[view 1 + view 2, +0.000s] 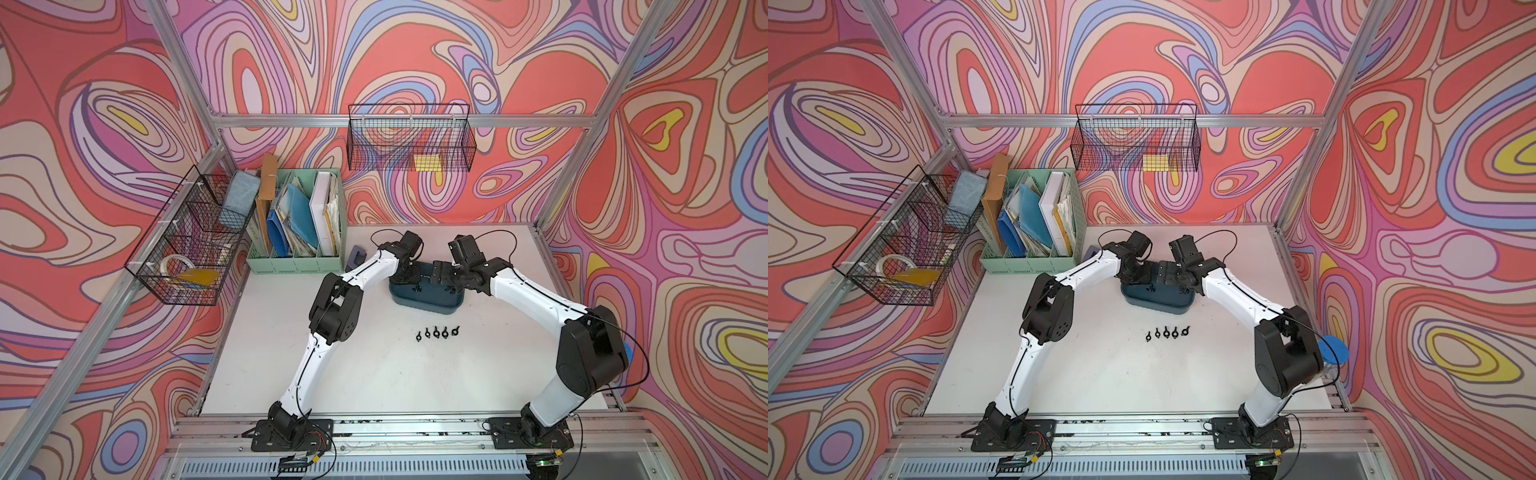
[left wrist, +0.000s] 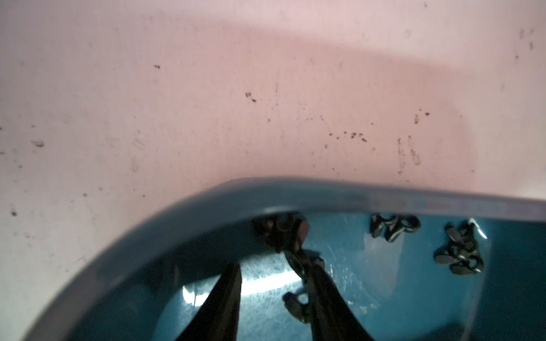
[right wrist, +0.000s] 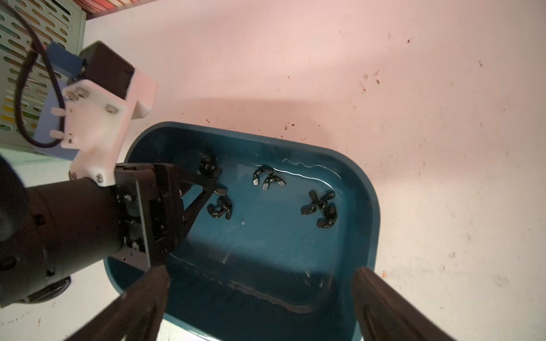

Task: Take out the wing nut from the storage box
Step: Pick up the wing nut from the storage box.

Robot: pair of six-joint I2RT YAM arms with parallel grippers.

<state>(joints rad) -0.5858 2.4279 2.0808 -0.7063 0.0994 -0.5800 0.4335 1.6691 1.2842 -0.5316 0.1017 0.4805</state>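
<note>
— Can any writing be read?

— Only the lettering on a book spine in the mint-green file organiser [image 1: 291, 266], and it is too small to make out.

— Where does the storage box lie?

— The storage box [image 1: 428, 303] sits at the far middle of the white table [image 1: 374, 382], open side up. Its long axis runs across the table, with the right end a little nearer the arms' bases.

— And the tools?

— The left gripper [image 2: 274, 267] reaches down into the box's left end, its jaws narrowed with a gap showing between them. A wing nut [image 3: 221, 191] lies at its tips, but whether it is pinched cannot be told. The right gripper [image 3: 261, 271] hangs over the box with jaws spread wide, holding nothing.

— How much room is there to move?

— Loose wing nuts [image 3: 267, 178] lie in small clusters on the box floor, and there is a cluster under the right gripper. Open table separates the box from a row of wing nuts [image 1: 436, 332] nearer the bases. The organiser stands apart, to the box's left.
</note>
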